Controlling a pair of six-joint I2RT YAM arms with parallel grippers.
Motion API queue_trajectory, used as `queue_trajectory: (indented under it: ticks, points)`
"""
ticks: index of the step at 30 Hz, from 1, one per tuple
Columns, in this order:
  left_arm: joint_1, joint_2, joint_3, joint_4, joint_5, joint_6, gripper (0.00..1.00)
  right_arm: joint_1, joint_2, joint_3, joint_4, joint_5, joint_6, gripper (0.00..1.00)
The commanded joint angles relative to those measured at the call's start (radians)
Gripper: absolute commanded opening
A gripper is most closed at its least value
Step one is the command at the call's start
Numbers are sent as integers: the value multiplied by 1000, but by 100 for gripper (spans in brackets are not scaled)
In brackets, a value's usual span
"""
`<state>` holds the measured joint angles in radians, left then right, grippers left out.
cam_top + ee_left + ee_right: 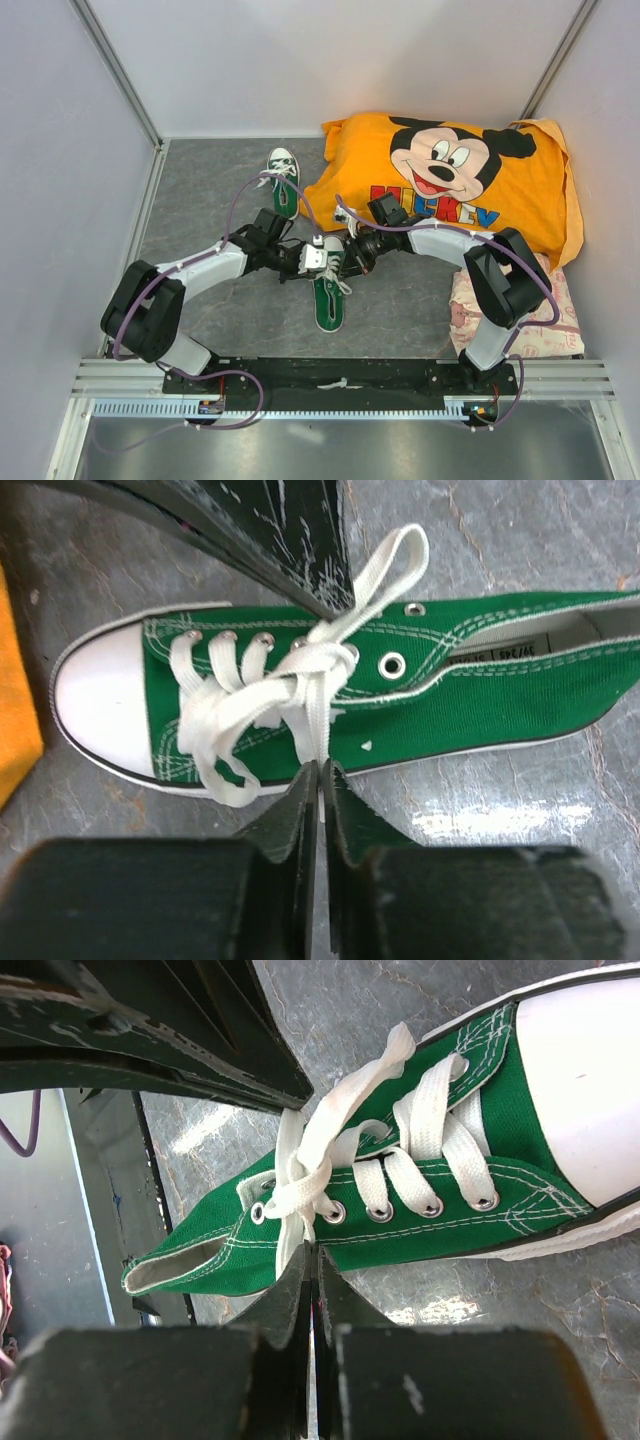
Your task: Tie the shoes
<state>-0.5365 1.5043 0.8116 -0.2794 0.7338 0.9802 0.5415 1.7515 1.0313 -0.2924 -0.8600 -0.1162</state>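
Lying furthest left: the far shoe (284, 182) rests on the grey table (200, 200), white toe pointing away from you, apart from both hands.
Left hand: your left hand (303, 258) has its fingers pressed together on a strand of the white laces (300, 680), right at the side of the near shoe.
Near shoe: the near shoe (328, 300) lies on the table between your two hands, heel toward the arm bases, with the lace strands crossing above the eyelets.
Right hand: your right hand (352, 255) is pinched closed on another strand of the same laces, on the opposite side, facing the left hand.
Pillow: the orange pillow (450, 190) sits at the back right, its left edge just beside the far shoe.
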Motion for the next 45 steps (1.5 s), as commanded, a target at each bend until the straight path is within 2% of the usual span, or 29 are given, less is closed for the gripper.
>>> queue_trajectory:
  ticks: [1,17,23,24,26,28,29,34,40,45]
  points:
    - [7,-50,-26,3,-45,61,3,5,-23,26,24,-17,-5,0]
    - [107,-157,-106,-168,-108,207,2,5,-33,26,24,-4,-13,0]
    - [116,-164,-112,-182,-108,226,4,3,-40,23,27,-5,-16,0]
    - [116,-161,-111,-181,-105,226,6,5,-38,23,27,-5,-14,0]
    - [116,-159,-101,-173,-103,197,24,3,-43,26,29,-8,-13,0]
    - [116,-165,-97,-155,-91,149,33,3,-43,30,29,-17,-11,0]
    - [116,-171,-98,-146,-85,137,34,3,-44,35,27,-20,-5,0]
    - [116,-202,-123,-90,-48,101,38,-12,-63,41,21,-19,12,24]
    - [98,-109,-69,19,-7,-3,27,-28,-63,76,22,-5,39,29]
    - [47,-15,6,49,-16,-15,27,-29,-14,142,45,-7,81,39]
